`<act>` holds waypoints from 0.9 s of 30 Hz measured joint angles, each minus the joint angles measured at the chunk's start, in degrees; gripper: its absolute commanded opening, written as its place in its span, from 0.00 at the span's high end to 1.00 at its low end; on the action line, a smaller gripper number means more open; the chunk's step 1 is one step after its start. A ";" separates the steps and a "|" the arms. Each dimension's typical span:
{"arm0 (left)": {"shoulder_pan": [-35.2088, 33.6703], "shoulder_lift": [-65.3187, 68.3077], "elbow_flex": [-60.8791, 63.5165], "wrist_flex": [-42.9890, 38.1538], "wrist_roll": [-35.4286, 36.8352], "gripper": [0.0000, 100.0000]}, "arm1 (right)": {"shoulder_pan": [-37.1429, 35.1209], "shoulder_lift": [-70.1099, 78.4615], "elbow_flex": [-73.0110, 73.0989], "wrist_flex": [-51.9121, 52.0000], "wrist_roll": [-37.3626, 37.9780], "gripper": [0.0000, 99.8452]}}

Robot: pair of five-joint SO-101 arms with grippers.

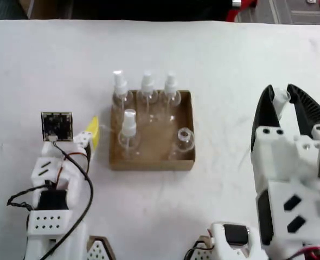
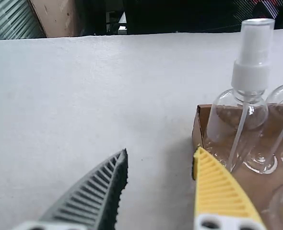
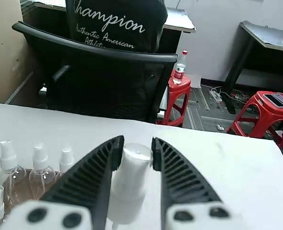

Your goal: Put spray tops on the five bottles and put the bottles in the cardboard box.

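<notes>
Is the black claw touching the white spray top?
Touching. In the right wrist view the right gripper presses the spray top from both sides, with no gap.

Bright even overhead light; white table (image 1: 230, 54) glares; shadows faint.

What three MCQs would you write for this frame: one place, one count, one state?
1. Where does the uncapped bottle stand in the cardboard box?
A) back row, middle
B) row nearer the arms, right side in the high view
C) outside it

2. How many bottles in the box are capped?
A) two
B) five
C) four

3. What state is the right gripper in?
A) shut on a spray top
B) open, empty
C) shut on a bottle

Key:
1 B: its bare neck shows at that corner.
2 C: three capped bottles stand behind, one in front.
3 A: the white top sits clamped between its jaws.
</notes>
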 measured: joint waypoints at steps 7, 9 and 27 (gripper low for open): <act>0.00 0.00 0.00 0.00 0.00 0.79 | 0.09 0.00 0.00 0.00 0.00 0.98; 0.00 0.00 0.00 0.00 0.00 0.79 | -0.09 0.00 0.00 0.00 0.00 0.98; 0.00 0.00 0.00 0.00 0.00 0.79 | -0.35 0.00 10.90 0.18 0.00 0.98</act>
